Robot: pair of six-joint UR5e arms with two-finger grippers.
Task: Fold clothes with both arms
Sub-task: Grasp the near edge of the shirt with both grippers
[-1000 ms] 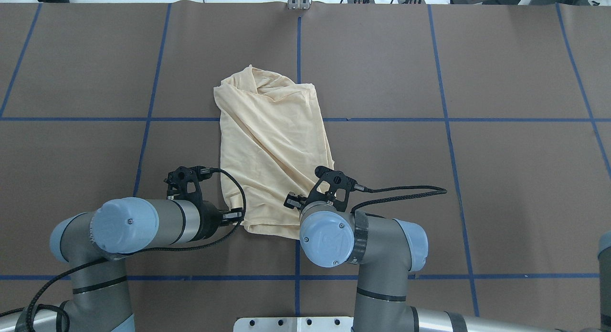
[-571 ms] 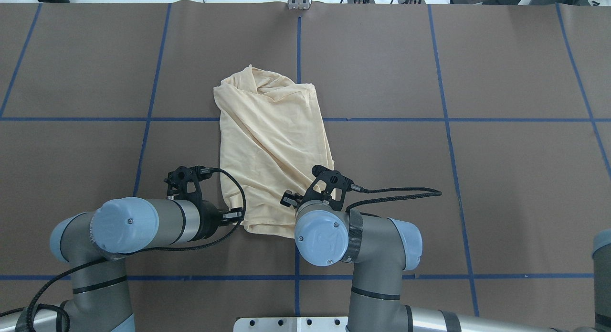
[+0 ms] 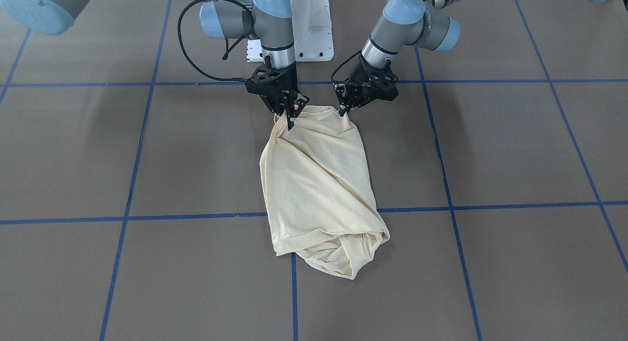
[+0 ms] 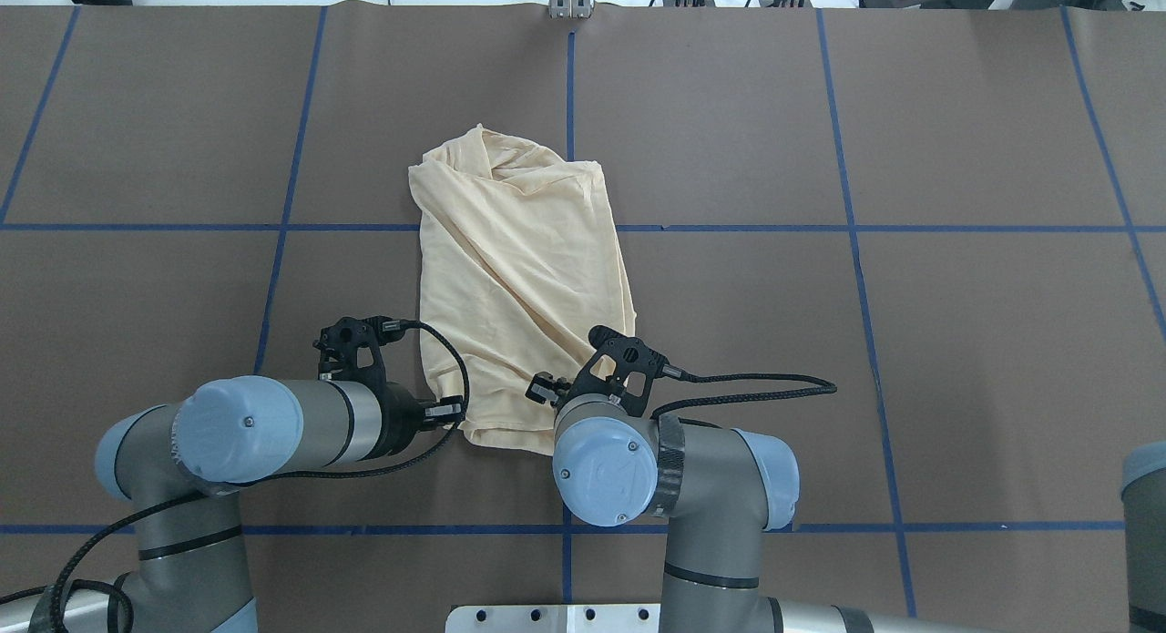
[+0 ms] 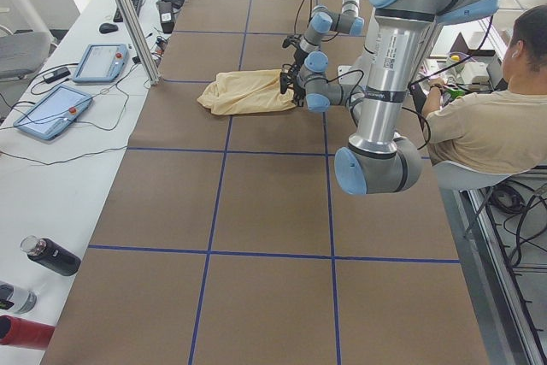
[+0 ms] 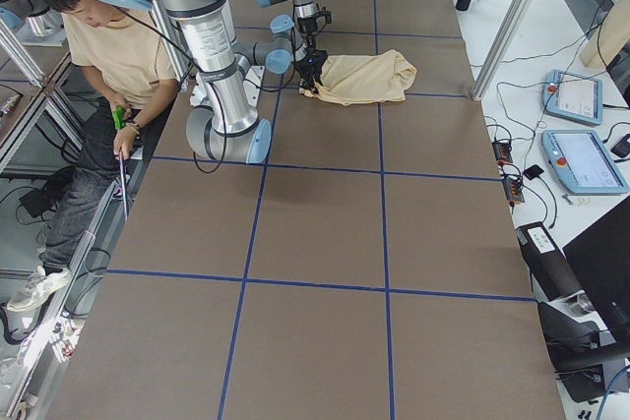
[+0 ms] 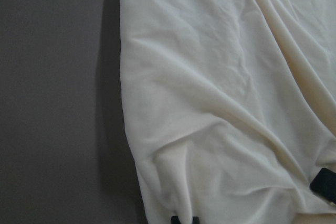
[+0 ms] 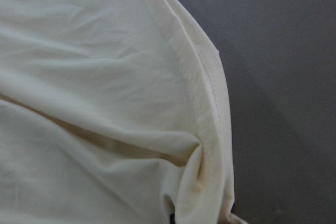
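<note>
The clothes are one pale cream-yellow shirt [image 3: 319,184] lying crumpled lengthwise on the brown table [image 4: 956,342]; its print, collar and tag are hidden. My left gripper [image 3: 342,111] is shut on the shirt's near hem corner on my left side. At the other near corner my right gripper [image 3: 290,121] is closing on bunched cloth. From overhead the shirt [image 4: 519,260] runs away from me; the left gripper [image 4: 454,412] meets its edge, and the right one is partly hidden under its wrist. Each wrist view is filled with cloth [image 7: 220,103] [image 8: 105,103] puckering toward the fingertips [image 7: 181,219].
Blue tape lines [image 4: 569,86] grid the table. The white pedestal base [image 3: 309,32] stands behind the arms. A seated person [image 5: 496,126] is beside the robot. Tablets [image 5: 51,113] and bottles [image 5: 51,256] lie on the side bench.
My right arm has shifted toward the left arm, drawing its hem corner inward. The left arm and the far end of the shirt have not moved.
</note>
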